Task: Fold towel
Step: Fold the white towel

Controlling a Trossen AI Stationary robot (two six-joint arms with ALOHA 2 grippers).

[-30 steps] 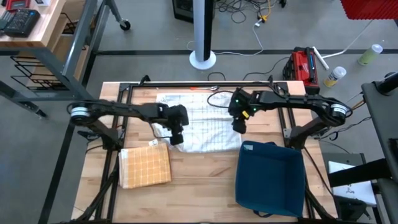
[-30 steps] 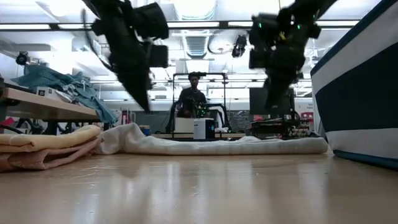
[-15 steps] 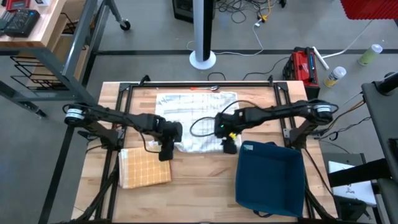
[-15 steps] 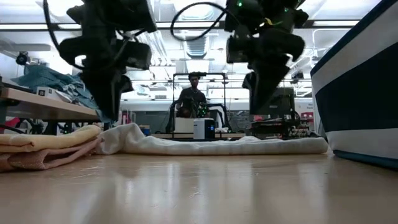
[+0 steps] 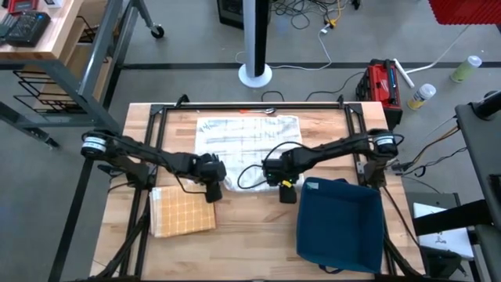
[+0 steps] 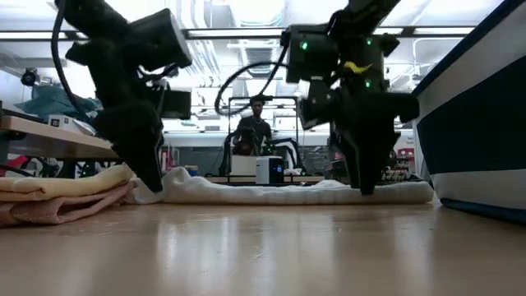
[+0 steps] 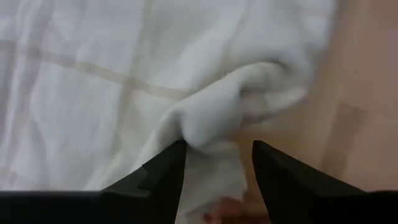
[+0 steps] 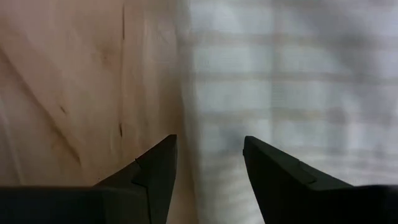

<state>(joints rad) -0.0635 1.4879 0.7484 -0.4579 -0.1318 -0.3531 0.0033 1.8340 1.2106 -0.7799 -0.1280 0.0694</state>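
— Towel [image 5: 249, 141] first: where do we find it?

— We see the white towel with faint check lines spread on the wooden table [image 5: 258, 243], reaching from the far edge toward the middle. Its near edge is bunched up at the left corner.

— And the left gripper [image 5: 212, 192]?

— We place it low at that bunched corner. In its wrist view the two dark fingers [image 7: 163, 177] stand apart, with a fold of white cloth bulging between and above them. We cannot say the cloth is gripped; the jaws look parted.

— The right gripper [image 5: 286, 192]?

— We see it down at the towel's near right edge, just beside the blue bin [image 5: 340, 223]. Its fingers [image 8: 155, 168] are spread, one over bare wood, the other over cloth, holding nothing.

— Anything else on the table?

— We note a folded orange checked cloth [image 5: 182, 210] near the left corner, close to the left gripper. In the low view a person [image 6: 256, 127] stands far behind.
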